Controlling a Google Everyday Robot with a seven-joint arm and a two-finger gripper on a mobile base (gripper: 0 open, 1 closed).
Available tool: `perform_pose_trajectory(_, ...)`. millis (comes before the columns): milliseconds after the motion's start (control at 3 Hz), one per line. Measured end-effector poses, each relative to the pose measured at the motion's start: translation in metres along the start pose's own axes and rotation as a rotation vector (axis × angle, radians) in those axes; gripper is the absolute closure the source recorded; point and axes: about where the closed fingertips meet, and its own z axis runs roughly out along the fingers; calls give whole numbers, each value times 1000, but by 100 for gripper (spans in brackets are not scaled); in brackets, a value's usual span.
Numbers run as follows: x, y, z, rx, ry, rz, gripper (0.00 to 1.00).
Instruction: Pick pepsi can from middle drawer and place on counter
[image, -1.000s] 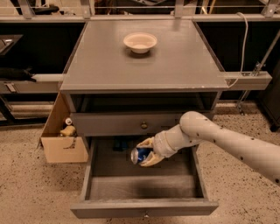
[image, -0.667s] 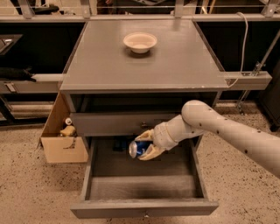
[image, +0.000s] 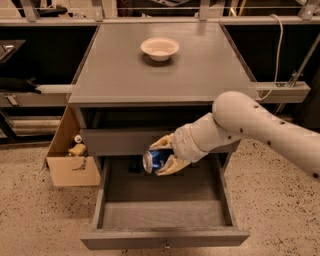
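1. One pale arm (image: 260, 125) enters from the right edge of the view and bends down toward the open front of the grey cabinet. Its gripper (image: 162, 156) sits just below the front edge of the surface (image: 165, 80), over the rear part of the middle drawer (image: 165, 210).
2. The jaws are clenched on the pepsi can (image: 155, 161). We see one yellowish finger (image: 161, 143) above the can and the other beneath it.
3. The pepsi can lies on its side in this grasp, with one silver end turned toward the left edge of the view. It is held above the drawer's floor near the rear edge, in front of the lower edge of the closed drawer front (image: 115, 142) above.
4. The middle drawer is pulled out toward the viewer. We see its flat grey floor, low side walls and plain front panel.
5. A white bowl (image: 160, 48) stands upright on the surface near the far edge, roughly midway between the left and right edges and well apart from the can.
6. A cardboard box (image: 70, 162) stands on the speckled floor just beside the cabinet's left side. It holds small items that we cannot identify.
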Motion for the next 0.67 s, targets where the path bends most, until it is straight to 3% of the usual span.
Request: perform_pose_trajectory(667,-18,-15,-27,38,24,-26,100)
